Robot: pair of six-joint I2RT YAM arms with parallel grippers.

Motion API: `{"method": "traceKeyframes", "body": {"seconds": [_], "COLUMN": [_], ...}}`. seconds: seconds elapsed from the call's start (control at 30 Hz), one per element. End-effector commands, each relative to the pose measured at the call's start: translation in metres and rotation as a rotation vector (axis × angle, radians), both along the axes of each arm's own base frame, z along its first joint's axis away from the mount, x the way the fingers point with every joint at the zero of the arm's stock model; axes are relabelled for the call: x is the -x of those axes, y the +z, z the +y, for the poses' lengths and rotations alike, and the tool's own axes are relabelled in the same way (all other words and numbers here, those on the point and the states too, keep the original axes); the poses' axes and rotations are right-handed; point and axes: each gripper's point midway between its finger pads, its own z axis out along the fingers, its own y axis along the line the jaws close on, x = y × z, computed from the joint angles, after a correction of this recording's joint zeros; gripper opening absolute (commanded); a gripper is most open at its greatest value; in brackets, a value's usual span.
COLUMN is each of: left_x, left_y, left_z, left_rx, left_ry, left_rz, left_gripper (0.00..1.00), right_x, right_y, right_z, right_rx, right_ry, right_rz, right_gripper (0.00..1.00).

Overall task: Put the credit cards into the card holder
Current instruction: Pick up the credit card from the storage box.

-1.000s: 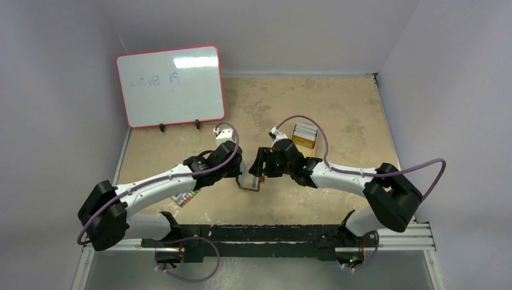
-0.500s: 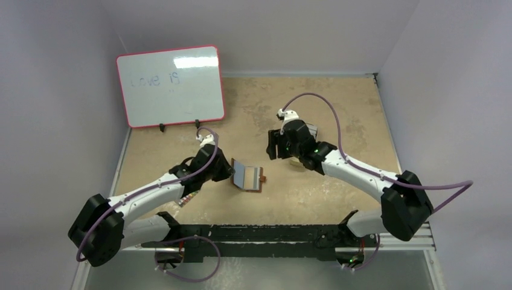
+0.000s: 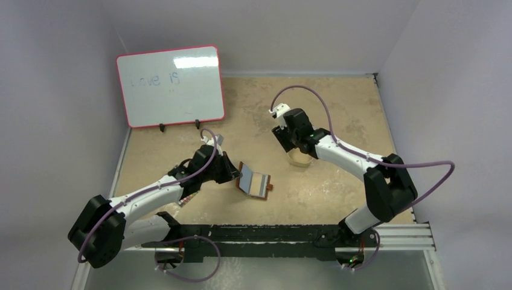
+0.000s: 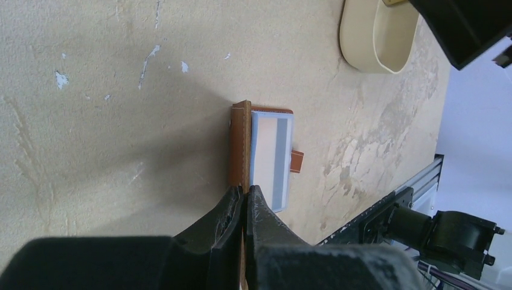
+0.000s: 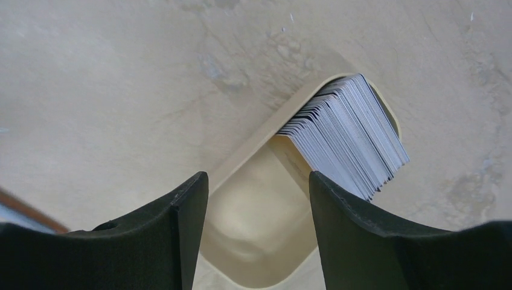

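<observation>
The left arm stretches low across the table from its near-left base. Its left end effector is pinched together on one brown flap of the card holder, which sits open at mid-table with a pale, grey-striped card on its inner face. The right arm bends at the elbow and reaches toward the far centre — its right end effector hangs with fingers spread wide, gripping nothing, directly above the tan oval tin, where a stack of cards leans on edge against one end. Tin and card holder sit apart, with bare table between them. A whiteboard stands at the far-left edge; the far-right corner and right side lie open, with walls closing the table on three sides.
</observation>
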Motion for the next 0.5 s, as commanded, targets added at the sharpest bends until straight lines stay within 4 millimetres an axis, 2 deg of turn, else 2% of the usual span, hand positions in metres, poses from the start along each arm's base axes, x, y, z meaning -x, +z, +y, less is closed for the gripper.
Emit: {"method": "traceKeyframes", "body": {"seconds": [0.0, 0.1, 0.47], "left_x": [-0.004, -0.003, -0.003], "left_y": [0.017, 0.016, 0.006], "left_z": [-0.006, -0.005, -0.004], "left_rx": [0.041, 0.042, 0.056], "left_ry": [-0.030, -0.029, -0.013], "left_rz": [-0.052, -0.055, -0.049], "left_gripper": [0.00, 0.00, 0.00], "right_x": [-0.015, -0.019, -0.036], "right_y": [0.004, 0.002, -0.019], "right_z": [-0.031, -0.041, -0.059], "right_rx": [0.204, 0.236, 0.385], "right_ry": [0.057, 0.057, 0.085], "right_rz": [-0.036, -0.037, -0.056], "right_gripper": [0.64, 0.63, 0.61]}}
